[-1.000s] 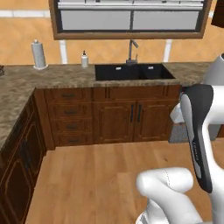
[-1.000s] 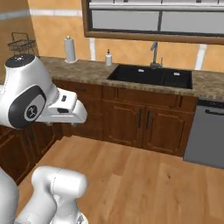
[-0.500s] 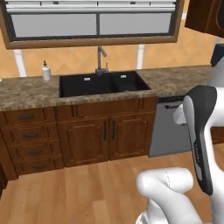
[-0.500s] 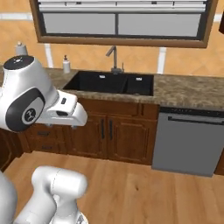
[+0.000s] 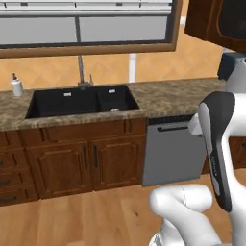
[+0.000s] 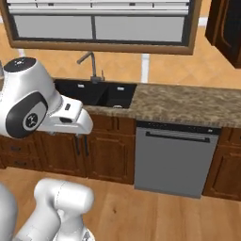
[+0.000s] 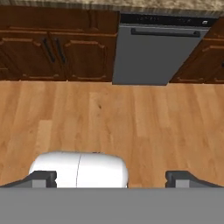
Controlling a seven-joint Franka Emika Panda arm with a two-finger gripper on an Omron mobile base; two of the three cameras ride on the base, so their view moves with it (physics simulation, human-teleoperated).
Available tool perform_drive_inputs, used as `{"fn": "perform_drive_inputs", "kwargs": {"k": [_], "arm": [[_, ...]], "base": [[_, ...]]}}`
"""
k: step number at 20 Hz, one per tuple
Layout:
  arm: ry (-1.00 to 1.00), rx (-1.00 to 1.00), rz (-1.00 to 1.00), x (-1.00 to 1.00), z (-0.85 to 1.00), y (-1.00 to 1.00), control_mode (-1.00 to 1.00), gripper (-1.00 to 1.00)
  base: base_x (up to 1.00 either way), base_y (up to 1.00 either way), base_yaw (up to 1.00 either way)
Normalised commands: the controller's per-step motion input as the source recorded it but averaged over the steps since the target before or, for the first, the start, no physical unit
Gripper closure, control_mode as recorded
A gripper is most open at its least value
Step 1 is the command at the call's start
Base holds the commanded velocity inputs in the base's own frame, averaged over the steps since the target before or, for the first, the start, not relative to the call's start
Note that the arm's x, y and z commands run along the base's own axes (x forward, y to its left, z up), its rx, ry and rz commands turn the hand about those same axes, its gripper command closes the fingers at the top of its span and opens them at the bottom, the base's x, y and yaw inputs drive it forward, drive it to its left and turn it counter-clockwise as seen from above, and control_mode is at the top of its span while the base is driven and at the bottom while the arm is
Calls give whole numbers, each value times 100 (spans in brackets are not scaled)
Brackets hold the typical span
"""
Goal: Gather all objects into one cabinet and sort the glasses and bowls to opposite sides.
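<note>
You have the gripper (image 7: pixel 111 177) pointed down at bare wood floor (image 7: pixel 131 118), its two finger tips spread wide at the lower edge of the hand view with nothing between them, so the jaws stand open and empty. None of the mugs or the bowl can be made out from here, so you have nothing to line the jaws up on yet. The one task thing you can place is the cabinet (image 5: pixel 216 21): in the left base view a reddish-brown wall unit with a dark panel hangs at about 1 o'clock, and in the right base view the same corner (image 6: pixel 226 28) sits at roughly 2 o'clock, high above the counter (image 6: pixel 188 103). That is the relation to steer by: the cabinet lies up and to the arm's right, while the hand looks down and forward at the dishwasher (image 7: pixel 159 52) at 1 o'clock and the lower doors (image 7: pixel 57 50) at 11. A dark blue-black block (image 5: pixel 229 65) shows under the cabinet at 2 o'clock in the left base view; it may be an appliance, but it is cut off by the arm. The sink (image 5: pixel 79 101) lies at 10 o'clock, away from where you want to go. Judging from this, you are in transit, and the next move calls for bringing the base farther right and then raising the hand.
</note>
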Motion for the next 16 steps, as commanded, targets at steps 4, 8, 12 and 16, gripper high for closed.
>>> {"fn": "perform_drive_inputs", "kwargs": {"k": [4, 8, 12, 16], "arm": [[0, 0, 0, 0, 0, 0, 100, -100], [0, 0, 0, 0, 0, 0, 100, -100], [0, 0, 0, 0, 0, 0, 100, -100], [0, 0, 0, 0, 0, 0, 100, -100]], "base": [[0, -100, 0], [16, -100, 0], [36, -100, 0], [47, -100, 0]]}}
